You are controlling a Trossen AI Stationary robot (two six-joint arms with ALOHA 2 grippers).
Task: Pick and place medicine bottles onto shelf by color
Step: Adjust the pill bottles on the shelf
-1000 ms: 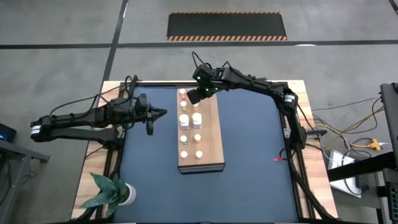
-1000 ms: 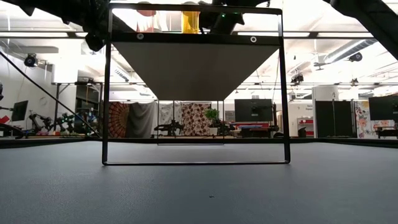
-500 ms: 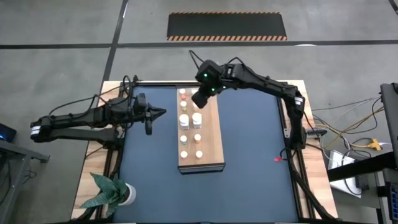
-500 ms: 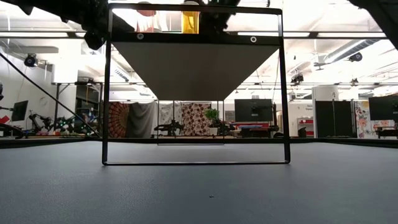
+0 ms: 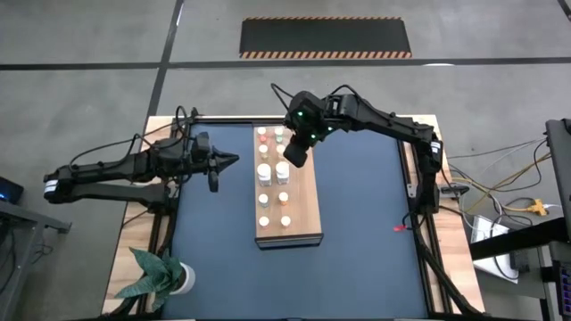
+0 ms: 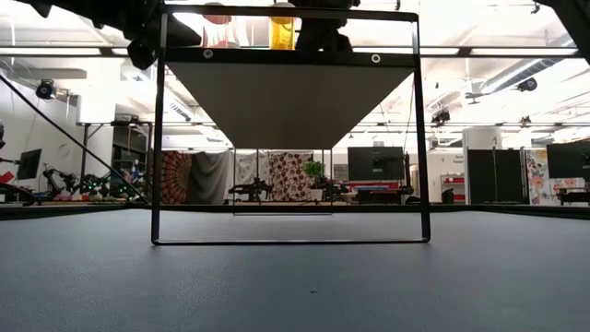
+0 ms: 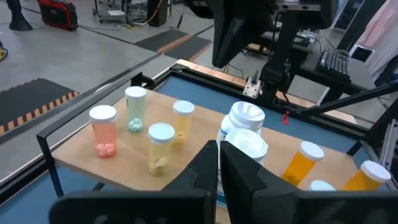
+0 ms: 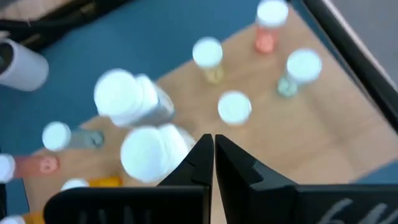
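The wooden shelf (image 5: 299, 201) stands on a black frame (image 6: 159, 138) mid-table, above the dark mat. Several small white-capped bottles stand upright on it in two rows. Pink (image 7: 103, 130), green (image 7: 135, 109) and yellow (image 7: 161, 146) ones are at its far end. Two larger white ones (image 7: 247, 118) stand mid-shelf, and orange ones (image 7: 305, 163) stand nearer. My right gripper (image 5: 289, 162) is shut and empty, hovering over the two larger white bottles (image 8: 148, 152). My left gripper (image 5: 235, 160) is shut and empty, held left of the shelf with its fingers pointing at it.
A white pot with a green plant (image 5: 166, 278) stands at the table's near left corner. The mat (image 5: 366, 232) lies bare right of the shelf and in front of it. The wooden table rim (image 5: 446, 223) runs around the mat.
My right gripper has moved from the shelf's far end toward the near edge, along the right-hand row of bottles, and now hangs over the middle bottles. Its fingers stay shut. The bottles have not moved.
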